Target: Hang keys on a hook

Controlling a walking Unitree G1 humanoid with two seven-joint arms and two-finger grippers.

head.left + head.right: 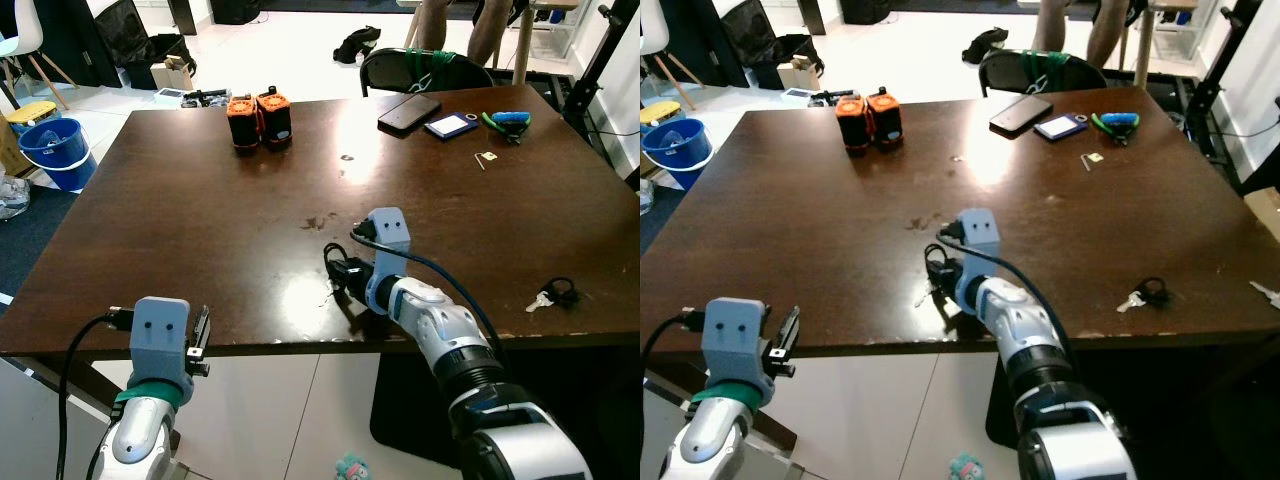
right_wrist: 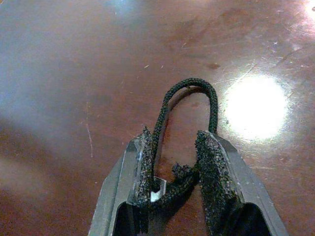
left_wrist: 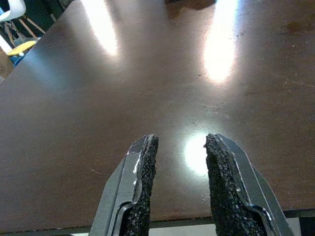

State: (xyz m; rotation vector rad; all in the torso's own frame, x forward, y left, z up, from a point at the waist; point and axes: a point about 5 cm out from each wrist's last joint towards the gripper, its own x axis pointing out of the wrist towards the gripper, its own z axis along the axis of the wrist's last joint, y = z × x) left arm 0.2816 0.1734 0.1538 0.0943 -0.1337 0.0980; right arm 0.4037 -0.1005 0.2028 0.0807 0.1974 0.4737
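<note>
A bunch of keys on a black cord (image 1: 330, 288) lies on the dark wooden table (image 1: 200, 200), near the middle of its front edge. My right gripper (image 1: 340, 272) is down at the table on it. In the right wrist view the cord's knot sits pinched between the pads of my right gripper (image 2: 172, 140), and the cord loop (image 2: 189, 86) sticks out past the fingertips onto the wood. My left gripper (image 1: 200, 338) hovers at the table's front left edge. It stands open (image 3: 179, 142) over bare wood, holding nothing.
A second small key with a black ring (image 1: 555, 293) lies near the front right edge. Two orange and black packs (image 1: 258, 118) stand at the back. A phone (image 1: 408, 110), a blue card (image 1: 450, 124) and pliers (image 1: 508, 120) lie back right. A blue bucket (image 1: 55, 150) stands on the floor to the left.
</note>
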